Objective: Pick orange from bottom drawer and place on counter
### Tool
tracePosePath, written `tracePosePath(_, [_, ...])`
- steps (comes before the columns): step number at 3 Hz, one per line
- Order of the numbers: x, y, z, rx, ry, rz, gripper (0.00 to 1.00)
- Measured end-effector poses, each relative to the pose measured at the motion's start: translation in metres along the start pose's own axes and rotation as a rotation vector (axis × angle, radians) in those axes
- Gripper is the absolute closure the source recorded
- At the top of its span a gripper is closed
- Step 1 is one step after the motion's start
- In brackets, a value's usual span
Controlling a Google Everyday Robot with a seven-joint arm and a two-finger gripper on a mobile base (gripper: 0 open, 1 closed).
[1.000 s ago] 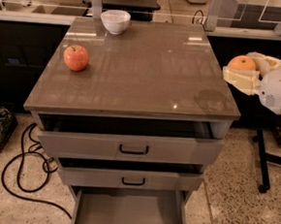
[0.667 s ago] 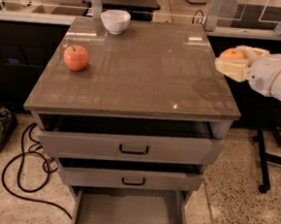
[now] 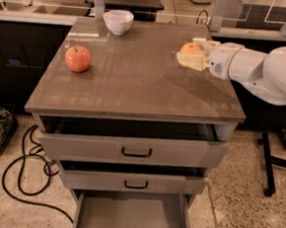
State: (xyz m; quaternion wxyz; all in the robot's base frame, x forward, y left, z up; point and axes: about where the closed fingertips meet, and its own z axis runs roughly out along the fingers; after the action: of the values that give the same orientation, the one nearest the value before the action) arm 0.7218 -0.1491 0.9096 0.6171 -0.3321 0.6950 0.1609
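My gripper is over the right side of the counter, shut on the orange, which shows between the cream fingers. The white arm reaches in from the right. The orange hangs a little above the glossy top. The bottom drawer is pulled out at the bottom of the view and its grey floor is bare.
A red-orange apple sits on the counter's left side. A white bowl stands at the back edge. The two upper drawers are slightly open. Black cables lie on the floor at left. A stand base is at right.
My gripper has carried the orange leftward and inward, from beyond the counter's right edge to above its right side.
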Motion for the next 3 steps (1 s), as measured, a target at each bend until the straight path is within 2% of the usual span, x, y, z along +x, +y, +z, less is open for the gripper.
tracePosePath(1, [0.0, 0.0, 0.0, 0.0, 0.0, 0.0, 1.0])
tracePosePath(2, [-0.004, -0.007, 0.016, -0.023, 0.006, -0.006, 1.0])
tracePosePath(3, [-0.011, -0.024, 0.059, -0.077, 0.025, -0.011, 1.0])
